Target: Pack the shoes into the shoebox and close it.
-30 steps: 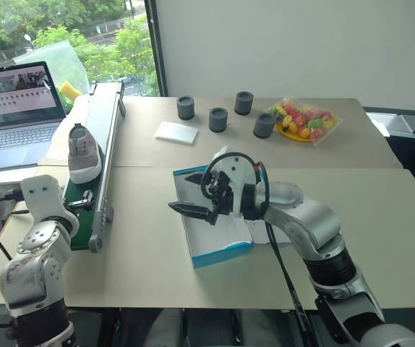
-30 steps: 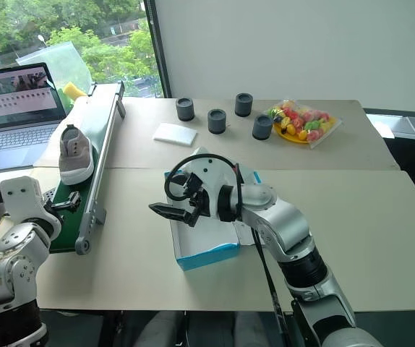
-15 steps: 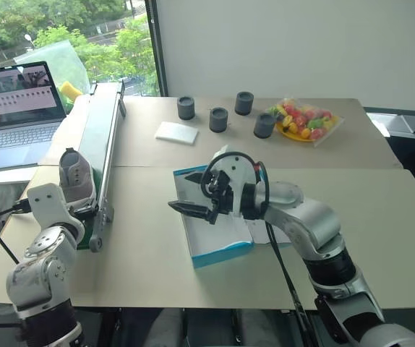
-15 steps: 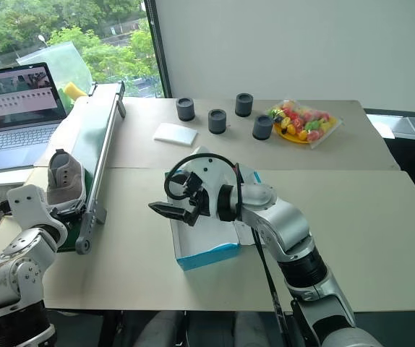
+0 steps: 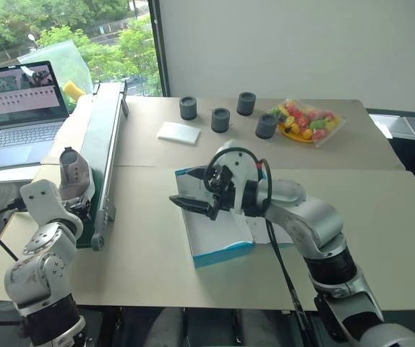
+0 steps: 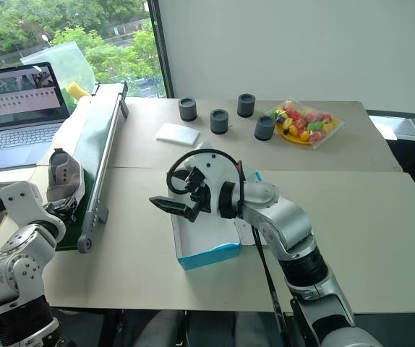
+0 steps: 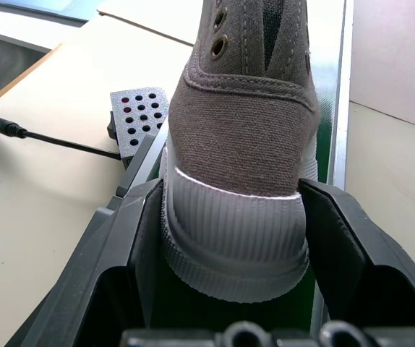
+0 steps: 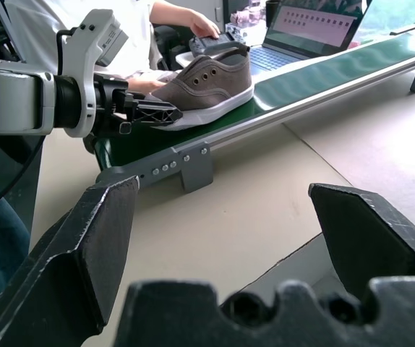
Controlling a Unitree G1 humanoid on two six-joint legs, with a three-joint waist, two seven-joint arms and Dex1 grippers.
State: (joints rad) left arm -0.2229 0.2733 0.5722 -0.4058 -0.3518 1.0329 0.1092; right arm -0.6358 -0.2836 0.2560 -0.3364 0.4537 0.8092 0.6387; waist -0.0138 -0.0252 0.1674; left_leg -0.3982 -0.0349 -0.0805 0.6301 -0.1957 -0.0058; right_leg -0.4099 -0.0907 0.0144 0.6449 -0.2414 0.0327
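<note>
A grey-taupe shoe point(image 5: 74, 176) with a pale sole stands on the green conveyor belt point(image 5: 105, 123) at the left, near its front end. My left gripper point(image 7: 233, 199) is closing on the shoe's toe, one finger point(image 7: 139, 238) pressed against each side of the sole. The blue shoebox point(image 5: 226, 254) lies open on the table in the middle, its white inside showing. My right gripper point(image 5: 193, 207) hangs open over the box's left edge, pointing left toward the belt, with nothing between its fingers.
A laptop point(image 5: 18, 108) sits at the far left, with a person's hand point(image 8: 193, 23) by it. At the back of the table are several dark cylinders point(image 5: 220, 119), a flat white pad point(image 5: 177, 132) and a bag of colourful pieces point(image 5: 305, 121).
The shoe has come down the belt toward me. My left gripper has gone from open to closing on its toe. The right arm has stayed put.
</note>
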